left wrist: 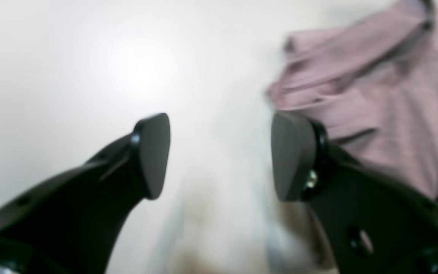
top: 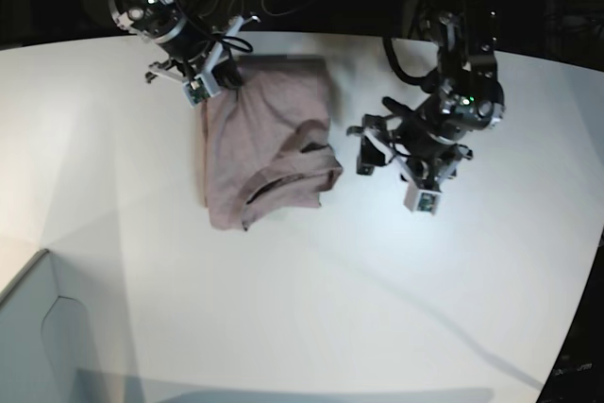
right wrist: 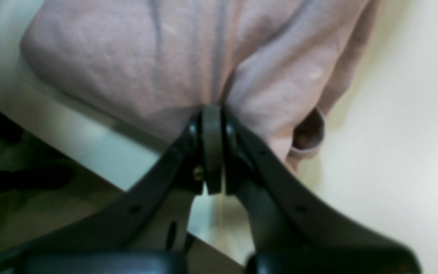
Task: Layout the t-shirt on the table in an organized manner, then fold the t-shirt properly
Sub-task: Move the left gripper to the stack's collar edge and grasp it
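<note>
T-shirt: partly folded on the white worktop, far-left area.
Right gripper: clamped on the shirt's far edge, probably to pull it flat.
Left gripper: part open, empty, beside the shirt, likely ready to grasp.

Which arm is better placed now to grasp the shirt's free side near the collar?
Probably left: the left gripper is open beside the t-shirt; the right gripper is shut on cloth.

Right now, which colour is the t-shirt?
The t-shirt is a plain dusty mauve pink with no pattern; the base view shows it best.
</note>
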Robot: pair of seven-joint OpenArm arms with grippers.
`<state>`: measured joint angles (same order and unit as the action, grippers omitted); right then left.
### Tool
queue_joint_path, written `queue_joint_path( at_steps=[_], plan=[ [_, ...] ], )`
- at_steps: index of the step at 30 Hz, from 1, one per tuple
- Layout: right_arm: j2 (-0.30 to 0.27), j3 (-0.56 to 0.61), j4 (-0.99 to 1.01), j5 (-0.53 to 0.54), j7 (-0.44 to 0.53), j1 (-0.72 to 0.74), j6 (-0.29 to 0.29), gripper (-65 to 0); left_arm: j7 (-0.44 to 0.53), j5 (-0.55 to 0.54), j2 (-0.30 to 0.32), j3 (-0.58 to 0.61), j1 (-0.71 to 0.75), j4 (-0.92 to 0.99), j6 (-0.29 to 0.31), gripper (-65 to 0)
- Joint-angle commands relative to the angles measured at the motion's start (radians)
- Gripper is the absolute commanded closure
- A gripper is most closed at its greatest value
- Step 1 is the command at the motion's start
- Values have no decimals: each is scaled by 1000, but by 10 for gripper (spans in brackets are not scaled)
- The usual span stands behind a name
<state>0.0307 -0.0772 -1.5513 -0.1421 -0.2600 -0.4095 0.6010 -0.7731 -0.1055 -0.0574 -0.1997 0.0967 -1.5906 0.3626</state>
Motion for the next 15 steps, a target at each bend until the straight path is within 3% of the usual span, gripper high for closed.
queue_joint_path(
  at_steps=[1, 4, 9, 15],
  plan=[
    [-1, 1, -22, 6, 9, -6, 6, 0, 40, -7, -9, 1, -12, 2, -4, -404],
    [-1, -17, -33, 6, 6, -6, 6, 0, 109, -7, -52, 4, -12, 86, -4, -404],
    [-1, -23, -33, 6, 5, -2, 6, 0, 221, -9, -72, 4, -31, 212, -4, -404],
    [-1, -23, -33, 5, 3, -2, 6, 0, 261, -10, -72, 4, -84, 301, -4, -403]
  ],
)
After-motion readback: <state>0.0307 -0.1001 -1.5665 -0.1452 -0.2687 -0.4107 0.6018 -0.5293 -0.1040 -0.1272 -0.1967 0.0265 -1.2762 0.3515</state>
